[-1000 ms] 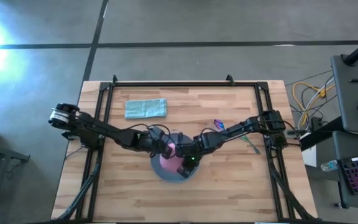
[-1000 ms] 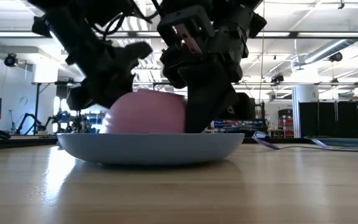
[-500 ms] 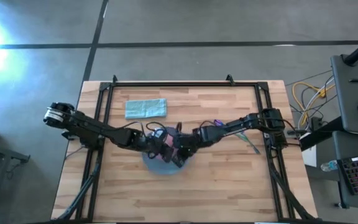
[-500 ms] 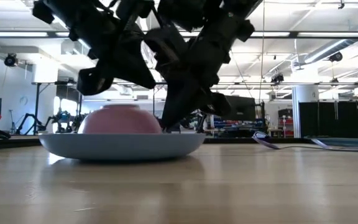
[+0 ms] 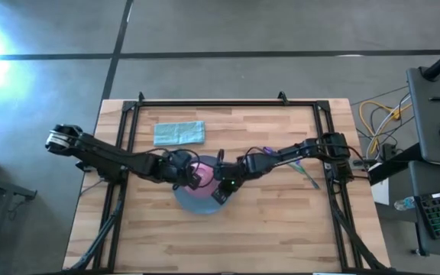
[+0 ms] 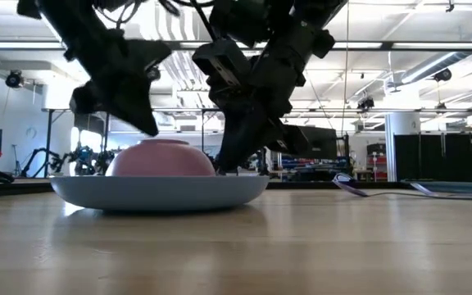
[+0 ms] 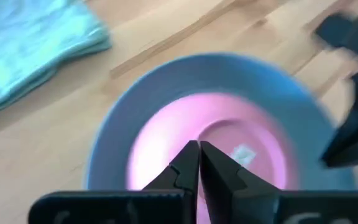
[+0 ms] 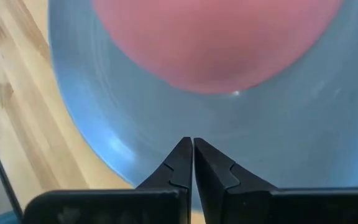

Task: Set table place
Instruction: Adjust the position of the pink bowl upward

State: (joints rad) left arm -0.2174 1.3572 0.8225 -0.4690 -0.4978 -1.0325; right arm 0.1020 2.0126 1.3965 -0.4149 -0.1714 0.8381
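A round blue plate (image 5: pixel 183 200) lies on the wood table (image 5: pixel 281 229) near its middle. A pink bowl (image 5: pixel 202 188) rests upside down on its rim on the plate (image 6: pixel 158 192). My left gripper (image 5: pixel 192 178) is shut and hangs above the bowl's left side, clear of it (image 6: pixel 142 123); the left wrist view looks down on the bowl's base (image 7: pixel 229 134). My right gripper (image 5: pixel 220 192) is shut, its tips down at the plate just right of the bowl (image 6: pixel 220 168). A purple-headed spoon (image 5: pixel 268 150) and a pale green fork (image 5: pixel 309 178) lie on the table to the right. My right gripper comes slanting down from the table's right, and its shut fingertips (image 6: pixel 221 164) reach the plate's inner surface (image 8: pixel 229 149) between the bowl and the plate's right rim. The plate's rim hides the tips' ends in the low view. The plate lies flat on the table.
A folded teal cloth (image 5: pixel 179 133) lies at the far left of the table. The black rail frame (image 5: pixel 205 104) runs along the table's edges. Bare wood lies in front of the plate (image 6: pixel 236 246). Spoon (image 6: pixel 347 182) and fork (image 6: pixel 437 191) also show in the low view.
The plate with the upturned bowl has slid toward the table's left and a little toward the far edge, both grippers going along with it. It has then stayed put, and my left gripper has drawn back up and to the left, away from the bowl.
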